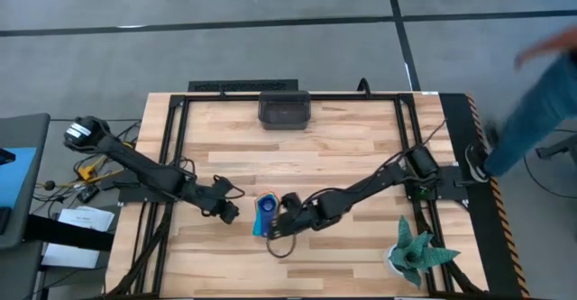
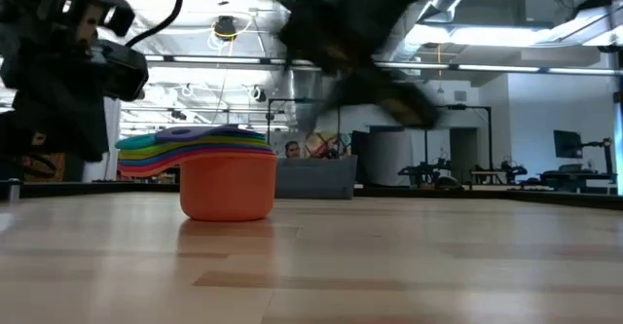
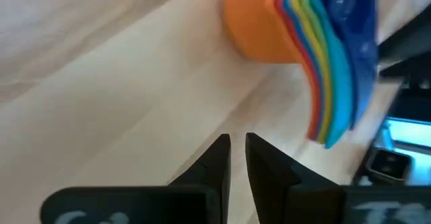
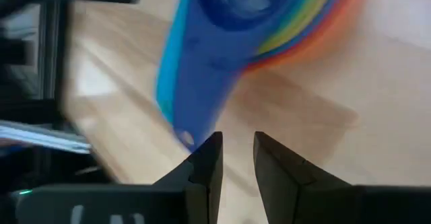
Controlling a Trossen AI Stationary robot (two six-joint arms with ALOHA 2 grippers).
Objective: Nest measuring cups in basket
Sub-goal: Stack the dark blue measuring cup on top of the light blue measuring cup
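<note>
The measuring cups (image 1: 265, 213) stand nested in one stack on the wooden table near its front middle. The orange cup (image 2: 227, 188) is at the bottom and a blue one (image 4: 229, 2) on top, and their flat handles (image 3: 330, 83) fan out to one side. My left gripper (image 1: 231, 212) is just left of the stack, its fingers (image 3: 237, 148) almost shut, with only a slit between them and nothing in it. My right gripper (image 1: 287, 212) is just right of the stack, open by a narrow gap (image 4: 237, 146) beside the blue handle's end (image 4: 185, 138). The dark basket (image 1: 285, 109) stands at the far edge.
A teal spiky plant (image 1: 415, 253) stands at the near right corner. A dark cable loop (image 1: 281, 246) sticks out from my right gripper, above the wood in front of the stack. A person in blue (image 1: 541, 93) is beyond the table's right edge. Bare wood lies between the stack and the basket.
</note>
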